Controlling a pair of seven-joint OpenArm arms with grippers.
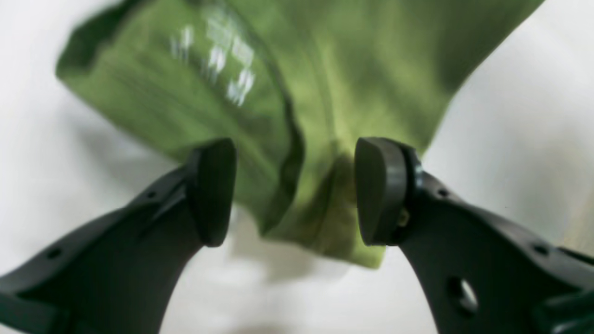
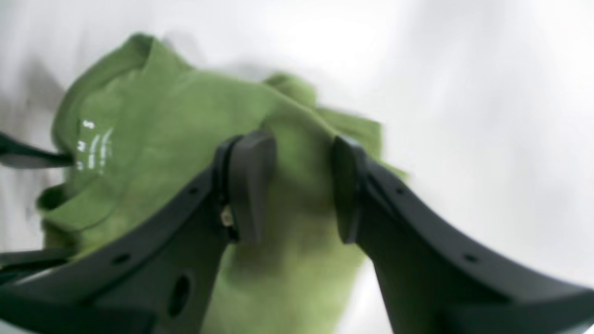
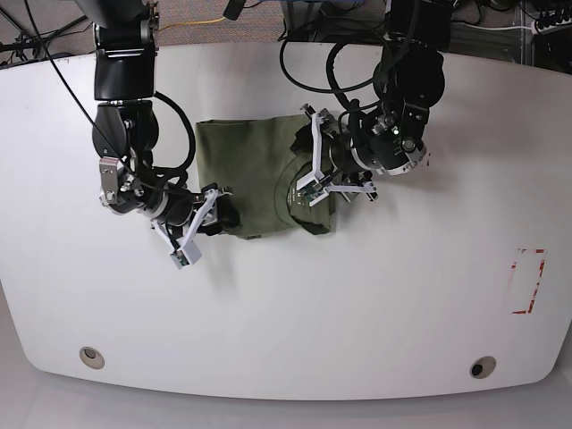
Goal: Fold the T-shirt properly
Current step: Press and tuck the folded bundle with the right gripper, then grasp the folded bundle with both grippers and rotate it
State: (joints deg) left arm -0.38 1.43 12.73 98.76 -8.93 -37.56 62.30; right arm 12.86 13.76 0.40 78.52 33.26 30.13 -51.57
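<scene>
Left wrist: my left fingers (image 1: 297, 192) stand wide over a T-shirt (image 1: 325, 69) corner.

Right wrist: my right fingers (image 2: 297, 185) stand narrower, green cloth between them; a grip I cannot tell.

Base: the shirt lies folded on the white table (image 3: 357, 304) between both arms.

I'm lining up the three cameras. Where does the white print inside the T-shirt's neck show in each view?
Left wrist: white print near the top, left of centre, on the T-shirt, above the left pincer.
Right wrist: print at the left, left of the right pincer.
Base: tiny pale mark by the collar, mid-table; unreadable.
Shared landmark: the curved collar.
</scene>
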